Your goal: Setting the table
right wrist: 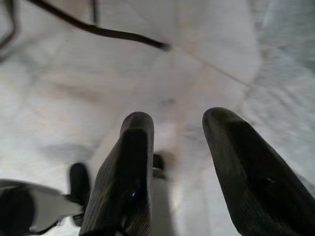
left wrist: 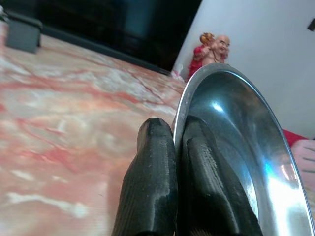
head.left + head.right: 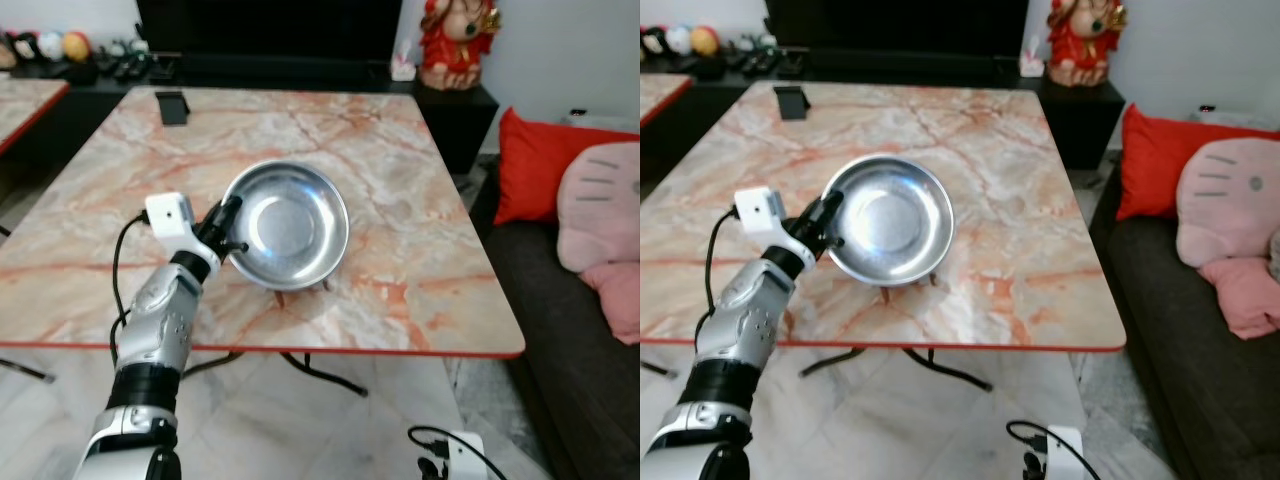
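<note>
A shiny steel bowl [image 3: 290,222] is held tilted just above the marble table [image 3: 400,180], near its front middle. My left gripper [image 3: 228,228] is shut on the bowl's left rim, one finger inside and one outside, as the left wrist view shows with the fingers [image 2: 152,187] pinching the rim of the bowl [image 2: 241,147]. My right gripper [image 1: 177,132] hangs open low beside the table, over the pale floor, with nothing between its fingers.
A small dark object [image 3: 173,106] lies at the table's far left. A red figurine [image 3: 458,42] stands on the dark cabinet behind. A sofa with a red cushion [image 3: 545,165] and pink plush [image 3: 600,210] is to the right. Table legs [image 3: 320,372] cross underneath.
</note>
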Controlling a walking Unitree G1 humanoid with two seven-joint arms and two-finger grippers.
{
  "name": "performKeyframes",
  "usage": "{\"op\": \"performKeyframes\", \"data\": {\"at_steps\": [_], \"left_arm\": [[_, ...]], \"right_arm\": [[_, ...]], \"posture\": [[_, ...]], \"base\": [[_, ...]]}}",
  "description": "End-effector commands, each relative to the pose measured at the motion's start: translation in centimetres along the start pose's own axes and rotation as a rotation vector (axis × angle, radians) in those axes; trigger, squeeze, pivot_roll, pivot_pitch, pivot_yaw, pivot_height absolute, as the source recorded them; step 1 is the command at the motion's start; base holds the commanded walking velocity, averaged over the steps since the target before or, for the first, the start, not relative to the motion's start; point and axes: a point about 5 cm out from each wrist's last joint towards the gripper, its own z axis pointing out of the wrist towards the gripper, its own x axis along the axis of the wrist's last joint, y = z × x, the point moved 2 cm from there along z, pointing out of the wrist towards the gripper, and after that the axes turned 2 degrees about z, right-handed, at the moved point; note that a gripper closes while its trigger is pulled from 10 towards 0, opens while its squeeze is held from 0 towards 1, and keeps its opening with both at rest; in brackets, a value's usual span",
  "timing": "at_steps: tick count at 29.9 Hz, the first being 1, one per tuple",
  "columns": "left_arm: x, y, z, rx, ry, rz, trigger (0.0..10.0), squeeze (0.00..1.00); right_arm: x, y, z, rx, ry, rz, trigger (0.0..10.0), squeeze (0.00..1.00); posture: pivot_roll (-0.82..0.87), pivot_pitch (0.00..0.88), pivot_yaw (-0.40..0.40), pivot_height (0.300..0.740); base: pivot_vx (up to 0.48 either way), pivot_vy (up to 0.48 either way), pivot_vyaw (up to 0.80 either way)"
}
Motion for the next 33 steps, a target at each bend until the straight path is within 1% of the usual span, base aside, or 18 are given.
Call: {"op": "performKeyframes", "data": {"at_steps": [1, 2, 3, 7, 10, 11, 12, 13, 14, 15, 16, 18, 19, 20, 23, 25, 27, 33], "left_arm": [[0.3, 0.0, 0.2, 0.003, 0.008, 0.005, 10.0, 0.00], [0.3, -0.2, 0.2, 0.007, 0.001, 0.015, 10.0, 0.00], [0.2, -0.7, 0.1, 0.023, -0.025, 0.043, 10.0, 0.00], [0.1, -1.2, 0.0, 0.029, -0.048, 0.049, 10.0, 0.00], [-0.8, -1.8, -0.3, 0.034, -0.124, 0.069, 10.0, 0.00], [-1.4, -2.2, -0.5, 0.060, -0.163, 0.061, 10.0, 0.00], [-2.2, -2.7, -0.7, 0.100, -0.208, 0.017, 10.0, 0.00], [-2.6, -2.9, -0.8, 0.121, -0.228, -0.025, 10.0, 0.00], [-3.0, -3.0, -0.9, 0.146, -0.227, -0.084, 10.0, 0.00], [-3.0, -3.0, -0.9, 0.146, -0.227, -0.084, 10.0, 0.00], [-3.2, -3.0, -1.0, 0.161, -0.223, -0.122, 10.0, 0.00], [-3.4, -3.0, -1.0, 0.179, -0.227, -0.156, 10.0, 0.00], [-3.5, -3.1, -1.0, 0.189, -0.231, -0.158, 10.0, 0.00], [-3.6, -3.3, -1.1, 0.199, -0.240, -0.140, 10.0, 0.00], [-3.7, -3.4, -1.0, 0.227, -0.229, -0.176, 10.0, 0.00], [-3.7, -3.5, -1.0, 0.232, -0.235, -0.174, 10.0, 0.00], [-3.8, -3.5, -1.0, 0.243, -0.244, -0.192, 10.0, 0.00], [-5.0, -3.1, -1.2, 0.232, -0.310, -0.227, 10.0, 0.00]], "right_arm": [[-0.2, 0.6, -0.1, -0.012, -0.009, -0.001, 10.0, 0.00], [-0.2, 0.6, -0.1, -0.012, -0.010, -0.002, 10.0, 0.00], [-0.2, 0.5, -0.1, -0.011, -0.011, -0.003, 10.0, 0.00], [-0.2, 0.5, -0.1, -0.010, -0.012, -0.003, 10.0, 0.00], [-0.2, 0.5, -0.1, -0.009, -0.013, -0.005, 10.0, 0.00], [-0.2, 0.5, -0.1, -0.008, -0.013, -0.005, 10.0, 0.00], [-0.2, 0.5, -0.1, -0.008, -0.014, -0.006, 10.0, 0.00], [-0.2, 0.5, -0.1, -0.007, -0.014, -0.007, 10.0, 0.00], [-0.2, 0.5, -0.1, -0.007, -0.015, -0.010, 10.0, 0.00], [-0.2, 0.5, -0.1, -0.007, -0.015, -0.010, 10.0, 0.00], [-0.2, 0.6, -0.1, -0.007, -0.015, -0.010, 10.0, 0.00], [-0.2, 0.6, -0.1, -0.008, -0.015, -0.010, 10.0, 0.00], [-0.2, 0.6, -0.1, -0.008, -0.015, -0.011, 10.0, 0.00], [-0.2, 0.6, -0.1, -0.009, -0.015, -0.011, 10.0, 0.00], [-0.2, 0.6, -0.1, -0.008, -0.015, -0.014, 10.0, 0.00], [-0.2, 0.6, -0.1, -0.008, -0.015, -0.014, 10.0, 0.00], [-0.2, 0.6, -0.1, -0.007, -0.015, -0.013, 10.0, 0.00], [-0.2, 0.5, -0.1, -0.006, -0.017, -0.011, 10.0, 0.00]], "posture": [[0.08, 0.000, -0.033, 0.740], [0.08, 0.000, -0.033, 0.740], [0.08, 0.000, -0.033, 0.740], [0.08, 0.000, -0.033, 0.740], [0.08, 0.000, -0.035, 0.740], [0.08, 0.000, -0.036, 0.740], [0.08, 0.000, -0.038, 0.740], [0.08, 0.000, -0.037, 0.740], [0.08, 0.000, -0.037, 0.740], [0.08, 0.000, -0.037, 0.740], [0.08, 0.000, -0.037, 0.740], [0.08, 0.000, -0.037, 0.740], [0.08, 0.000, -0.038, 0.740], [0.08, 0.000, -0.038, 0.740], [0.08, 0.000, -0.039, 0.740], [0.08, 0.000, -0.038, 0.740], [0.08, 0.000, -0.037, 0.740], [0.08, 0.000, -0.037, 0.740]], "base": [[0.000, 0.000, 0.00], [0.000, 0.000, 0.00], [0.000, 0.000, 0.00], [0.000, 0.000, 0.00], [0.000, 0.000, 0.00], [0.000, 0.000, 0.00], [0.000, 0.000, 0.00], [0.000, 0.000, 0.00], [0.000, 0.000, 0.00], [0.000, 0.000, 0.00], [0.000, 0.000, 0.00], [0.000, 0.000, 0.00], [0.000, 0.000, 0.00], [0.000, 0.000, 0.00], [0.000, 0.000, 0.00], [0.000, 0.000, 0.00], [0.000, 0.000, 0.00], [0.000, 0.000, 0.00]]}}
